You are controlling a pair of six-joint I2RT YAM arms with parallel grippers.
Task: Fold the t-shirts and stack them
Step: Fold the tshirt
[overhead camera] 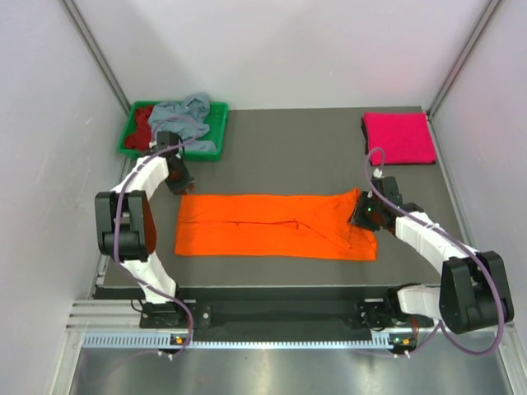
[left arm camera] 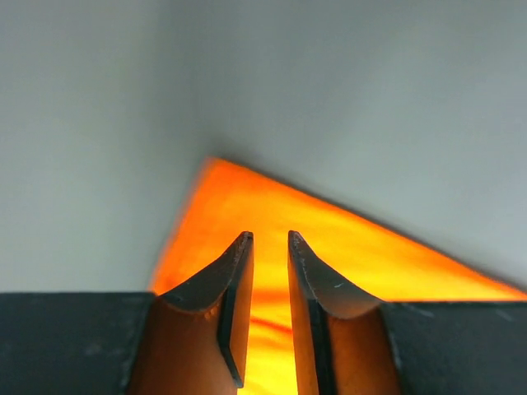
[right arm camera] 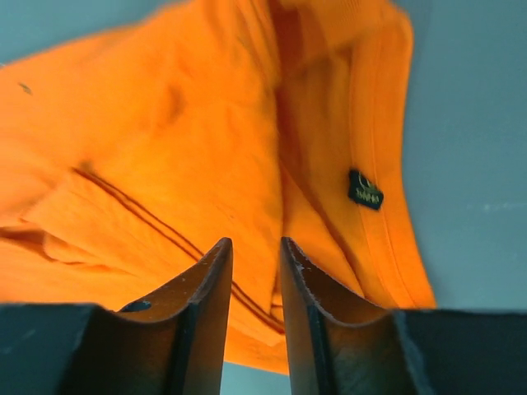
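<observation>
Orange t-shirt (overhead camera: 272,224) in long strip; left gripper (left arm camera: 270,239) and right gripper (right arm camera: 254,243) at 2 ends for crosswise fold, can't tell if gripping.

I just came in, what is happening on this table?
Two robot arms are folding shirts. An orange shirt lies as a long folded strip; the left end effector is at its far left corner, the right end effector over its collar end. A pink shirt is already folded; other shirts wait in the green tray.

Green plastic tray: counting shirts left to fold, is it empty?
No, a crumpled grey-blue cloth shirt and a dark red one lie in the tray.
</observation>
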